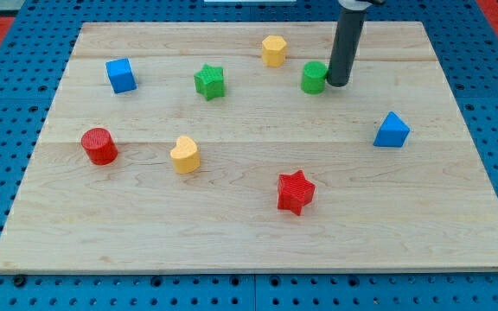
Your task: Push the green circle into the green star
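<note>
Camera view | rod upright (near top) | my tip (337,84) touching green circle (314,78)

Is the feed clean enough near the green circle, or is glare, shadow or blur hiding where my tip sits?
Camera view: lighting is even, with no glare on the board; shadows are soft and short; my tip is sharp, close against the green circle on the view's right; the green star, to the view's left, is crisp too; only the rod's top is cropped by the frame edge.
</note>
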